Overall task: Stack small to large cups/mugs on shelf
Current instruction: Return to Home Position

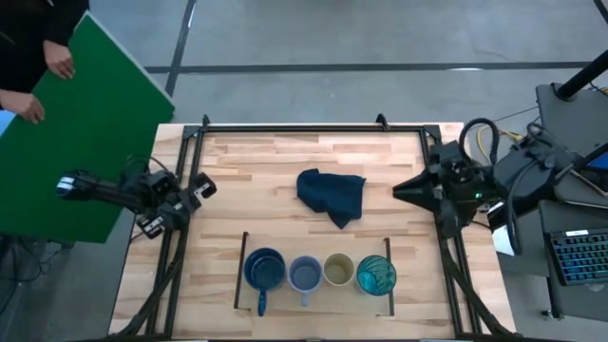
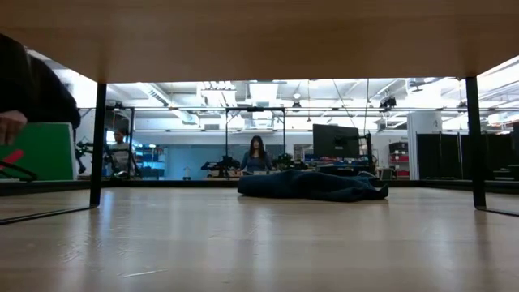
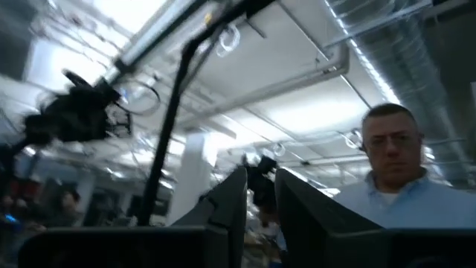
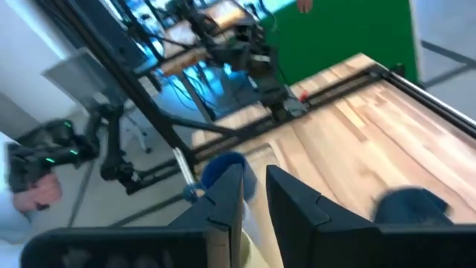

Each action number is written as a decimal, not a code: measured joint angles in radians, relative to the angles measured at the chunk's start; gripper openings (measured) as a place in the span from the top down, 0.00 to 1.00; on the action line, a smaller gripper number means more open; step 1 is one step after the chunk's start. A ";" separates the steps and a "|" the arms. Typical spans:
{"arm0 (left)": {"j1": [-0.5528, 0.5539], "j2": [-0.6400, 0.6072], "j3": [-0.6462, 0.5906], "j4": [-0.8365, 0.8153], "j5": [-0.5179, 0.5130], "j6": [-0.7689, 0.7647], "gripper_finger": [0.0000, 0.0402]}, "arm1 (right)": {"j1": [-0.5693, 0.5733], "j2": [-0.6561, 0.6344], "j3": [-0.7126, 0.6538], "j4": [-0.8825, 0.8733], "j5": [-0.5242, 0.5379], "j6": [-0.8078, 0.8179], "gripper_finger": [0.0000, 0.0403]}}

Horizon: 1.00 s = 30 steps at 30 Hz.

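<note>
Four vessels stand in a row on the light-wood shelf point(image 1: 249, 293) at the table's near middle: a dark blue handled mug point(image 1: 264, 270), a grey-blue cup point(image 1: 304, 275), a beige cup point(image 1: 338, 270) and a teal tumbler point(image 1: 376, 275). In the low view the shelf's underside point(image 2: 259, 36) and its dark legs show. My left gripper point(image 1: 204, 187) is at the table's left edge and my right gripper point(image 1: 399, 191) at the right edge. Both are raised, far from the cups, with their fingers nearly together and empty. The mug also shows in the right wrist view point(image 4: 222, 168).
A crumpled dark blue cloth point(image 1: 332, 196) lies on the table's middle, beyond the shelf, and also shows in the low view point(image 2: 312, 185). A person at the far left holds a large green board point(image 1: 85, 133) beside the left arm. A keyboard point(image 1: 579, 255) sits off the table to the right.
</note>
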 joint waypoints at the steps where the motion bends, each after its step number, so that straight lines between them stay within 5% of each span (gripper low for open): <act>1: 0.000 -0.020 -0.015 -0.001 -0.020 0.013 0.85 | 0.000 -0.015 -0.043 0.055 -0.004 -0.013 0.86; 14: 0.000 -0.272 -0.213 -0.003 -0.078 0.090 0.85 | 0.000 -0.376 -0.583 0.583 -0.054 -0.227 0.86; 30: 0.003 -0.435 -0.219 -0.494 -0.120 0.014 0.85 | 0.000 -0.945 -1.151 0.741 -0.059 -0.311 0.86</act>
